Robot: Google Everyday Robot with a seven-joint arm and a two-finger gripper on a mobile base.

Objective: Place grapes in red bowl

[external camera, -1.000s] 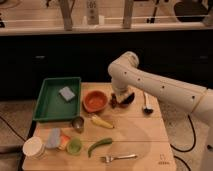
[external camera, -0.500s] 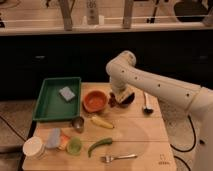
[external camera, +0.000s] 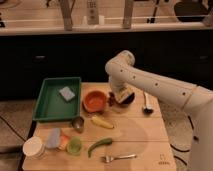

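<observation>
At the near edge of the surface (external camera: pixel 145 150) lies one fork (external camera: pixel 119 158). Just behind it sits one green chili (external camera: pixel 99 145), curved, and to its left one small green cup (external camera: pixel 74 145) beside an orange piece and one grey-blue cloth (external camera: pixel 54 138). One white cup (external camera: pixel 34 147) stands at the near left corner. Toward the middle lie one yellow piece (external camera: pixel 102 122) and one small metal cup (external camera: pixel 78 123), near each other but apart. On the left side rests one green tray (external camera: pixel 46 106) holding one grey sponge (external camera: pixel 66 93). Just right of the tray stands one red bowl (external camera: pixel 95 101), its inside plain. Just beside the bowl, near the far edge, is the gripper (external camera: pixel 117 99), lowered over one dark bowl (external camera: pixel 126 99); its fingers are closed. Something dark sits at its tip, between the two bowls; whether this is the grapes I cannot tell. One dark ladle (external camera: pixel 146 104) lies toward the far right corner.
</observation>
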